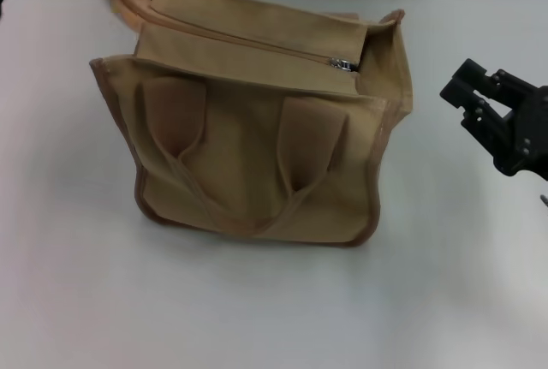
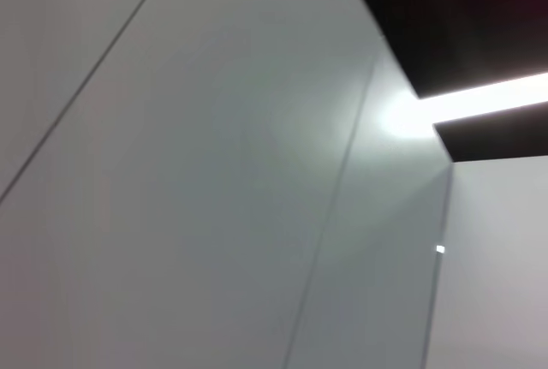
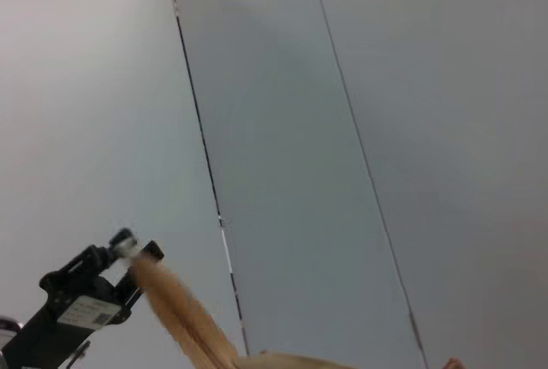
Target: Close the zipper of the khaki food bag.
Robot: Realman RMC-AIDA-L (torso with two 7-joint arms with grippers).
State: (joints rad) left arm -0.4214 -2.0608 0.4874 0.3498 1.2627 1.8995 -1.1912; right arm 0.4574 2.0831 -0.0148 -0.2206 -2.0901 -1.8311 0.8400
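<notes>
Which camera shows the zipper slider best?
The head view: the silver slider sits in plain sight on the zipper, near the khaki food bag's right end. The left wrist view shows none of it; the right wrist view only the zipper's tail end and the bag's top edge.

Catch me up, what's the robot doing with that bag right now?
The khaki food bag sits on the white table. Its zipper looks drawn across, slider near the right end. The right gripper hangs off to the bag's right, touching nothing. The right wrist view shows the left gripper at the zipper's raised tail end.
</notes>
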